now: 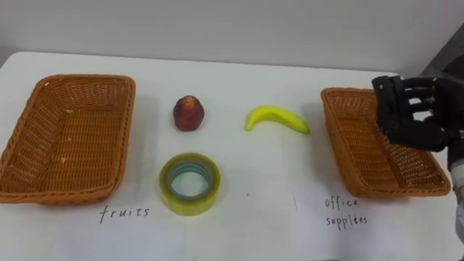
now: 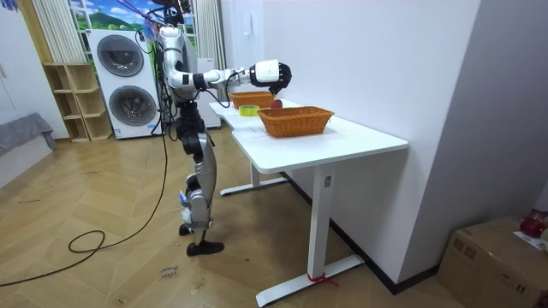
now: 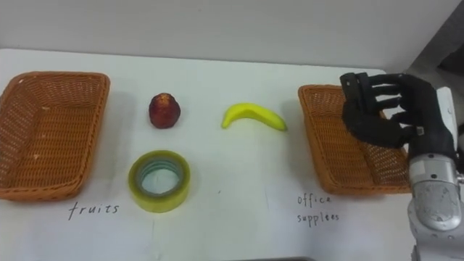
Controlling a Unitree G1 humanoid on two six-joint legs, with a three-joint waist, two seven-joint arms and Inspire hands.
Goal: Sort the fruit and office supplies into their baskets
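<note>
On the white table (image 1: 239, 217) a red apple (image 1: 188, 113) and a yellow banana (image 1: 276, 119) lie in the middle, with a yellow tape roll (image 1: 189, 183) in front of the apple. At the left stands the empty wicker basket (image 1: 69, 138) marked "fruits". At the right is the empty basket (image 1: 377, 145) marked "office supplies". My right hand (image 1: 413, 112) hovers above the right basket, fingers nearly closed, holding a dark object. In the room view that hand (image 2: 270, 74) is stretched over the table.
A wall runs behind the table's far edge. In the room view the robot stands at the table's long side, with washing machines (image 2: 128, 81) and shelves behind it and a cardboard box (image 2: 497, 257) on the floor at the room view's right.
</note>
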